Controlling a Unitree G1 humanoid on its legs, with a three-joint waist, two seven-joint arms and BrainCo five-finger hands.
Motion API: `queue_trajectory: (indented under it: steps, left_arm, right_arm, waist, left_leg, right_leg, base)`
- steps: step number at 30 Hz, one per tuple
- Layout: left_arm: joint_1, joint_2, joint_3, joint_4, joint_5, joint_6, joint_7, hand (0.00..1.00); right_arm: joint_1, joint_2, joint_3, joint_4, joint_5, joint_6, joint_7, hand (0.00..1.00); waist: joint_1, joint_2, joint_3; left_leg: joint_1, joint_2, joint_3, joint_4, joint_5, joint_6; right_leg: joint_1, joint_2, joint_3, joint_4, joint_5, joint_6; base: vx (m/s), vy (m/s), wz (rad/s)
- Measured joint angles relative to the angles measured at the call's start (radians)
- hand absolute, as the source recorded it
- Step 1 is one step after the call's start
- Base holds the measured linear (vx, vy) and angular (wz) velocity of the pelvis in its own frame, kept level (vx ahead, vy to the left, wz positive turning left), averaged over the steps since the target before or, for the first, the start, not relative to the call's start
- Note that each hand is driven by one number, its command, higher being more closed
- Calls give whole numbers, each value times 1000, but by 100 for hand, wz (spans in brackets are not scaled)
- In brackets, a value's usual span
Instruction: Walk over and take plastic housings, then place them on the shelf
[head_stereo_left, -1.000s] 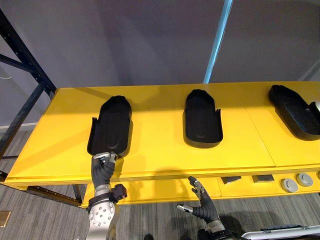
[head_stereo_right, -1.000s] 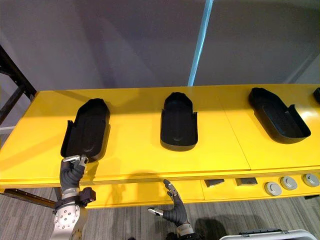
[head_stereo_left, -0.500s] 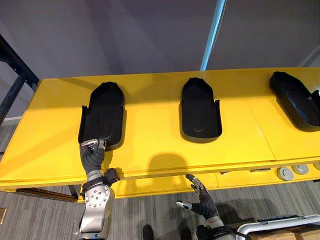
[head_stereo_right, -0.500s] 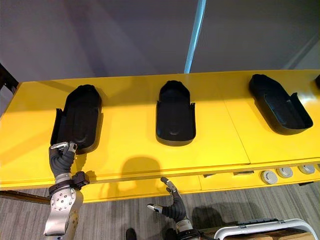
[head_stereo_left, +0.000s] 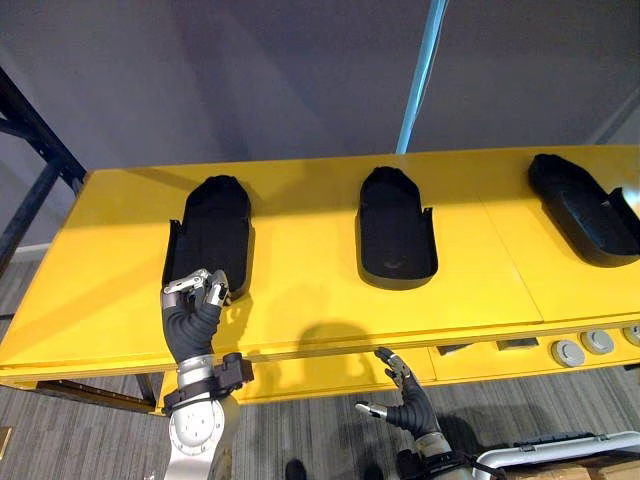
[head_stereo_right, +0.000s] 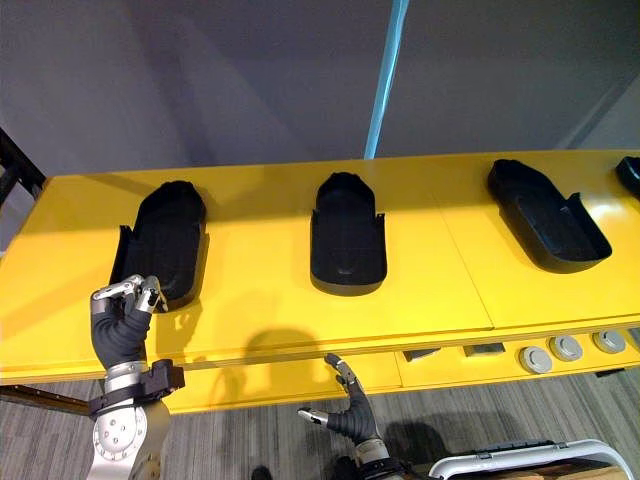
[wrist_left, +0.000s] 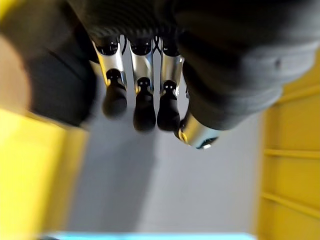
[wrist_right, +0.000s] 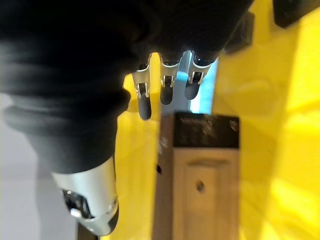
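Observation:
Three black plastic housings lie in a row on the yellow table (head_stereo_left: 300, 300): a left housing (head_stereo_left: 208, 235), a middle housing (head_stereo_left: 395, 228) and a right housing (head_stereo_left: 585, 208). My left hand (head_stereo_left: 193, 305) is raised at the near end of the left housing, fingers bent forward over its rim. In the left wrist view its fingers (wrist_left: 144, 105) hold nothing, and the dark housing (wrist_left: 55, 80) lies beside them. My right hand (head_stereo_left: 405, 400) hangs open below the table's front edge, fingers spread.
A fourth housing's end (head_stereo_right: 630, 172) shows at the far right. Round silver parts (head_stereo_left: 568, 352) sit on the table's lower front ledge. A dark rack post (head_stereo_left: 30, 150) stands at the left, and an open white tub of cardboard boxes stands at the lower right.
The camera has shifted slightly. My left hand has risen from the left housing's near rim and tilted back. The right hand stays low, below the table edge.

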Motion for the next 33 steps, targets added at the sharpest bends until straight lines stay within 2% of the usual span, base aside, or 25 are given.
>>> queue_trajectory:
  steps: [2,3,4,5,7,9,11,12,13,14,15,16,17,18,19,20,23,24,26,27,28,29,30,31,33]
  left_arm:
    - [19,-2,-3,-1,3,-13,0,0]
    - [27,-3,7,-1,22,-16,-2,0]
    - [32,-4,10,0,22,-19,-3,0]
    - [43,-13,20,1,22,-21,-4,0]
    - [43,-37,30,37,22,-22,-7,0]
    - [24,-38,27,93,22,-23,-12,0]
    - [-11,-53,18,163,22,-14,-15,0]
    - [-29,-60,16,183,22,-6,-17,0]
    - [-33,-60,15,184,22,-3,-18,0]
    - [-33,-61,3,184,22,2,-20,0]
    - [-34,-61,-4,184,25,2,-25,0]
    - [-38,-61,-5,184,30,5,-29,0]
    - [-54,-56,-2,193,39,8,-39,0]
    - [-66,-60,-3,213,39,15,-45,0]
    - [-66,-63,-3,214,39,17,-46,0]
    - [-69,-69,8,214,37,16,-52,0]
    - [-82,-68,24,215,36,16,-58,0]
    - [-86,-66,27,222,36,16,-58,0]
    - [-84,-61,25,227,36,17,-59,0]
    - [-88,-50,25,228,36,17,-65,0]
    - [-93,-59,26,244,36,17,-72,0]
    - [-91,-70,20,252,36,27,-73,0]
    - [-87,-85,17,249,36,30,-81,0]
    - [-86,-90,17,249,35,31,-89,0]
    - [-85,-87,17,286,36,22,-92,0]
  right_arm:
    - [-28,0,-34,-2,0,0,-8,0]
    - [-69,-7,-66,-11,0,0,-24,0]
    - [-86,-15,-74,-11,0,0,-31,0]
    - [-114,-32,-83,-14,0,0,-38,0]
    - [-150,-80,-120,-41,0,0,-57,0]
    - [-136,-88,-171,-69,0,0,-64,0]
    - [-76,-77,-233,-104,0,0,-64,0]
    - [-28,-56,-268,-128,0,4,-64,0]
    - [-5,-43,-277,-137,0,6,-63,0]
    - [41,-21,-286,-163,-1,15,-64,0]
    - [64,-5,-288,-171,-6,24,-64,0]
    - [66,4,-289,-168,-7,26,-64,0]
    - [66,29,-299,-155,-22,33,-66,0]
    - [54,30,-310,-130,-43,42,-72,0]
    - [39,30,-318,-106,-49,45,-72,0]
    - [-17,30,-347,-19,-73,53,-78,0]
    - [-47,31,-356,51,-93,66,-82,0]
    - [-49,32,-354,68,-100,66,-82,0]
    - [-48,32,-353,91,-113,68,-80,0]
    - [-49,35,-352,104,-113,73,-77,0]
    - [-60,28,-353,121,-113,79,-75,0]
    - [-61,18,-356,125,-113,88,-75,0]
    - [-71,-3,-353,127,-113,91,-73,0]
    - [-80,-4,-344,128,-112,94,-68,0]
    - [-83,-15,-333,138,-108,91,-64,0]
  waist:
    - [7,-3,-4]
    - [19,-13,-2]
    - [32,-15,0]
    - [50,-8,-5]
    - [70,27,-29]
    - [59,32,-41]
    - [30,26,-42]
    - [23,9,-36]
    - [23,-6,-32]
    - [26,-29,-32]
    - [31,-45,-36]
    - [33,-47,-37]
    - [42,-63,-35]
    - [51,-64,-33]
    - [53,-52,-26]
    - [58,-17,-11]
    - [57,-16,-17]
    - [59,-20,-21]
    - [61,-37,-35]
    - [66,-73,-61]
    - [79,-77,-82]
    - [85,-63,-91]
    - [87,-49,-98]
    - [88,-46,-100]
    - [90,-50,-117]
  left_leg:
    - [26,5,39,27,-36,-15]
    - [-15,9,7,190,-120,-10]
    - [-35,14,-66,274,-160,-4]
    - [-63,16,-219,389,-227,-24]
    - [-54,6,-538,551,-369,-104]
    - [-30,-21,-646,581,-422,-92]
    - [-20,-38,-647,563,-457,-50]
    - [-11,-58,-609,548,-469,-19]
    - [-10,-68,-571,547,-467,-13]
    - [-10,-82,-484,550,-463,11]
    - [-17,-81,-392,552,-454,38]
    - [-27,-67,-348,544,-443,56]
    - [-33,-59,-244,507,-411,76]
    - [-23,-40,-158,468,-381,84]
    - [-12,-24,-121,450,-366,84]
    - [13,28,-26,401,-326,80]
    - [16,67,53,345,-290,65]
    - [12,75,68,324,-280,56]
    - [10,70,78,298,-263,26]
    - [-2,48,83,275,-239,0]
    - [-16,37,80,245,-213,-18]
    - [-15,38,62,222,-202,-14]
    - [-5,56,41,193,-165,-35]
    - [17,80,34,177,-157,-49]
    - [43,107,19,154,-156,-50]
  right_leg:
    - [8,5,54,6,-4,7]
    - [5,7,124,13,0,8]
    - [1,16,166,19,5,11]
    - [0,39,235,25,14,15]
    - [-16,116,395,51,33,32]
    - [-58,146,491,100,43,48]
    - [-93,148,555,112,54,82]
    - [-109,139,613,108,71,107]
    - [-115,133,651,104,84,122]
    - [-126,124,697,74,133,141]
    - [-142,122,674,14,239,143]
    - [-139,117,617,-55,323,133]
    - [-150,98,384,-90,373,115]
    - [-167,87,136,24,253,-8]
    - [-169,85,61,99,179,-48]
    - [-165,56,-40,322,-7,-30]
    - [-122,-40,-104,467,-125,0]
    - [-76,-85,-116,469,-143,24]
    - [7,-122,-111,377,-149,45]
    - [76,-127,-88,204,-172,84]
    - [110,-114,-88,70,-162,58]
    - [111,-98,-85,39,-136,60]
    - [123,-65,-69,0,-115,34]
    - [136,-37,-63,3,-112,32]
    - [151,-6,-64,8,-113,32]
  base:
    - [-78,14,-96]
    - [-77,28,-121]
    - [-36,21,-176]
    - [22,67,-217]
    - [39,195,-243]
    - [-19,281,-171]
    - [-86,321,-125]
    - [-109,281,-106]
    - [-181,339,-165]
    - [-315,354,-205]
    - [-281,284,-218]
    - [-341,192,-231]
    - [-337,94,-222]
    - [-387,126,-217]
    - [-345,180,-236]
    - [-204,126,-181]
    - [-180,-22,-127]
    - [-177,-146,-86]
    - [-141,-225,-56]
    - [-117,-346,-49]
    - [-57,-301,-45]
    - [1,-253,-46]
    - [46,-204,-35]
    - [49,-198,-28]
    - [48,-175,-7]
